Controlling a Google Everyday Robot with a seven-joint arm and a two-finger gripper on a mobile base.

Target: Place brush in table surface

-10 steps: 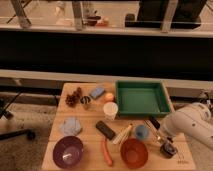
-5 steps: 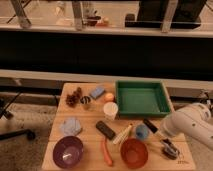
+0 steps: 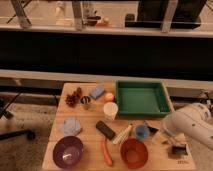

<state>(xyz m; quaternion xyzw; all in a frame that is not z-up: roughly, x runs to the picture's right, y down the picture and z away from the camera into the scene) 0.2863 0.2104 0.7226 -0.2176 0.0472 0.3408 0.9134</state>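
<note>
Hanging pincer [image 3: 178, 149] sits over table surface's [image 3: 90, 141] near-right corner.

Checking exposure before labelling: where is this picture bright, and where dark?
Camera view: dim, warm light lies evenly on the table surface; the band behind it is almost black; the area past the railing is brightest. The gripper, low over the table's right front corner, shows only as a dark shape below the white arm.
</note>
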